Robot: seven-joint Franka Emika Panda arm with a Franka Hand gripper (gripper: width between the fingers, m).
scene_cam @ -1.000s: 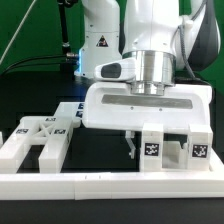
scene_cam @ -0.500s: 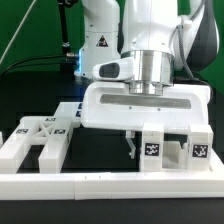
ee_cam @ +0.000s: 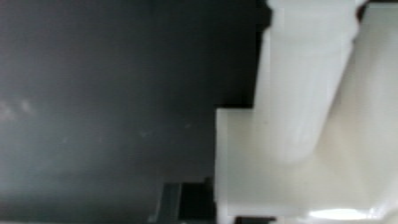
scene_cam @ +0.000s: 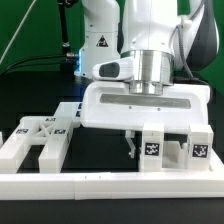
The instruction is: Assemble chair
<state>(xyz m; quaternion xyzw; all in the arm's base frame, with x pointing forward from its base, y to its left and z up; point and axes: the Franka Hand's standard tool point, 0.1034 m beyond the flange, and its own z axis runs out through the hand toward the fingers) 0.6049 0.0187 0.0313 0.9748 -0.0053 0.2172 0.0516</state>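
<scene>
Dark table, green curtain behind. Chair parts lie lower left, tagged blocks lower right under the arm. They seem light, stiff and smooth; grip flat sides. Whether the jaws are open, I cannot tell.

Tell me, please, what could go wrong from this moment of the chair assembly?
1. The fingers are low, at the tagged chair part on the exterior view's right; a sideways move could push it out of place.
2. The wrist view is blurred and the fingers are mostly hidden in the exterior view, so the grasp may be off-centre and the part could slip.
</scene>
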